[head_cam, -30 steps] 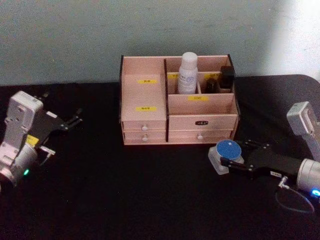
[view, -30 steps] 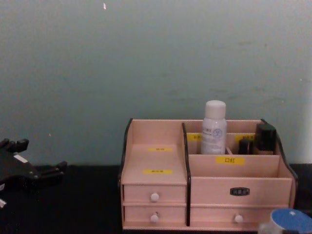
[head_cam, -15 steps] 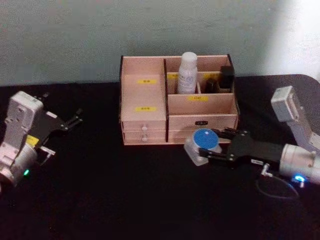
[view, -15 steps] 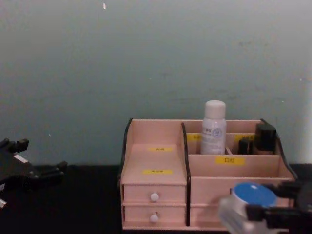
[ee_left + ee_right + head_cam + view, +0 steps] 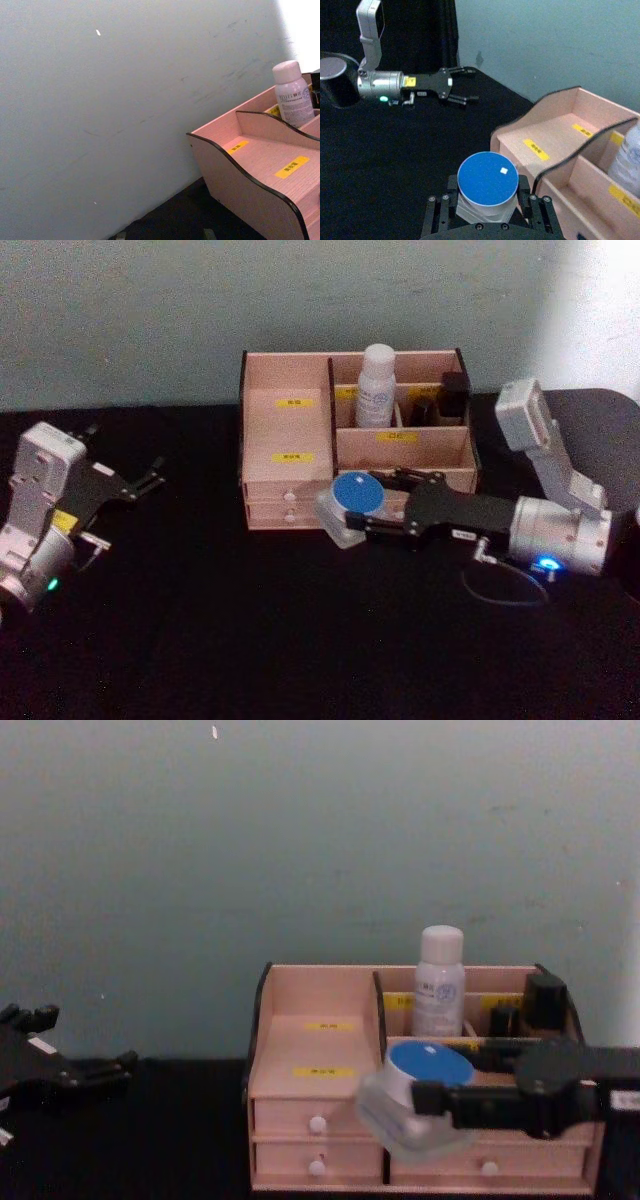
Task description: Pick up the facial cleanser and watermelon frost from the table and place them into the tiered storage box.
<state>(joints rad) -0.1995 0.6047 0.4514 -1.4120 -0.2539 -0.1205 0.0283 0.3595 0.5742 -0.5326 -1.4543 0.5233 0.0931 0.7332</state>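
Observation:
My right gripper (image 5: pixel 372 505) is shut on a clear jar with a blue lid (image 5: pixel 355 502). It holds the jar, slightly tilted, off the table in front of the tiered storage box (image 5: pixel 290 430), near the divider between its left steps and right compartments. The jar (image 5: pixel 486 182) sits between the fingers in the right wrist view. In the chest view the jar (image 5: pixel 420 1095) hangs level with the drawers. A white bottle (image 5: pixel 376 385) stands upright in a back compartment. I cannot read which item is the cleanser or the frost. My left gripper (image 5: pixel 150 478) rests open at the far left.
Dark cosmetic containers (image 5: pixel 455 395) fill the box's back right compartment. The box's left stepped tiers (image 5: pixel 555 135) carry yellow labels and hold nothing. A pale wall stands right behind the box. Black tabletop stretches between the two arms.
My right gripper has carried the blue-lidded jar left and upward, from the table right of the box to in front of the box's middle. The left arm has stayed put.

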